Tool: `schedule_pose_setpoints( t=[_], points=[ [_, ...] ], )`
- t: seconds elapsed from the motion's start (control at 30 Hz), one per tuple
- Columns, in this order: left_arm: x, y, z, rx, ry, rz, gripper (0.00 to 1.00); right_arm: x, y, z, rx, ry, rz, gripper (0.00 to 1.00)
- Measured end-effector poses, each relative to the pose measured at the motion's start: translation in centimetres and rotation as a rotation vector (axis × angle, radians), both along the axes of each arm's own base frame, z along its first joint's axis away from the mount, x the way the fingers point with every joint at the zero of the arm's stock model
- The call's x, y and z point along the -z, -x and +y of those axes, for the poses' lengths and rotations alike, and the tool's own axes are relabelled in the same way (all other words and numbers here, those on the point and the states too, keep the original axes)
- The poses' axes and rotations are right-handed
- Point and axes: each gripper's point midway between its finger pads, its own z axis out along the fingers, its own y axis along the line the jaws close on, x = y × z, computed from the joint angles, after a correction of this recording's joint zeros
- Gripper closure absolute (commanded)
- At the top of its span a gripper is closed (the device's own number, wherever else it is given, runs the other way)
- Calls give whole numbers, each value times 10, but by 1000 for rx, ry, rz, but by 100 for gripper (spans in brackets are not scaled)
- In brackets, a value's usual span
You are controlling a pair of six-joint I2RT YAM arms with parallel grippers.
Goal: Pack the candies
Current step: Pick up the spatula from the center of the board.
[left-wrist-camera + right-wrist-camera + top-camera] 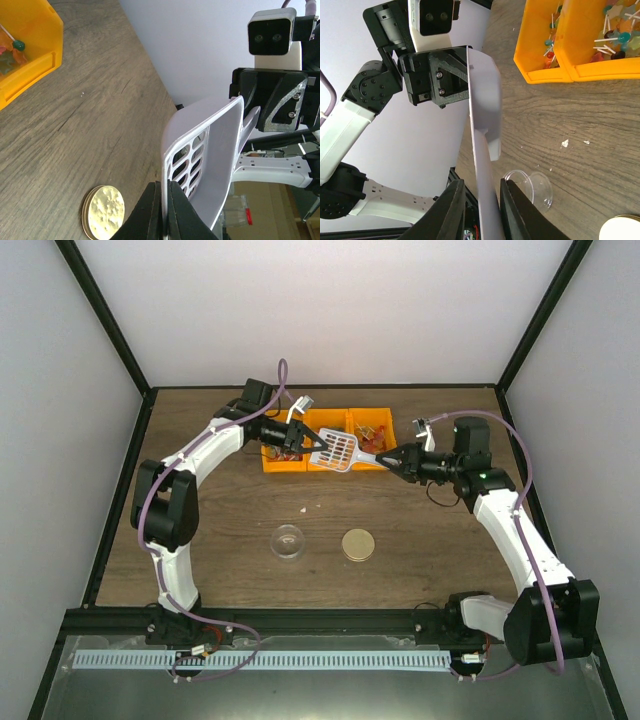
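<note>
A white slotted scoop (340,450) hangs level between both arms, just in front of the orange bins (325,466). My left gripper (318,445) is shut on the scoop's front rim (215,145), which is pinched between its black pads (166,186). My right gripper (386,462) straddles the scoop's handle (485,190). Its jaws stand open, with a gap showing on one side of the handle (481,183). The candies (375,430) lie in the bins, tiny mixed-colour sweets, some on sticks (615,30). A few of the candies (12,50) show in the left wrist view. The scoop looks empty.
A small clear cup (288,541) stands on the wooden table in front of the bins. A round gold lid (358,544) sits beside it. White crumbs (565,143) dot the table.
</note>
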Motion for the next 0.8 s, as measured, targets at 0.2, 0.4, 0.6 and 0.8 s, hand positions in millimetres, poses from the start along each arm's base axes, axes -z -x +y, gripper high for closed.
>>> schedule_pose_setpoints(
  t=[0.2, 0.4, 0.6, 0.8],
  points=[
    [0, 0, 0, -2, -2, -2, 96, 2, 0, 0, 0, 1, 4, 73],
    [3, -1, 1, -8, -15, -1, 96, 12, 4, 0, -8, 3, 27, 73],
    [4, -1, 1, -9, -20, -4, 96, 13, 5, 0, -9, 4, 31, 82],
    [5, 0, 1, -6, -21, -8, 96, 13, 5, 0, -13, 2, 33, 93]
  ],
)
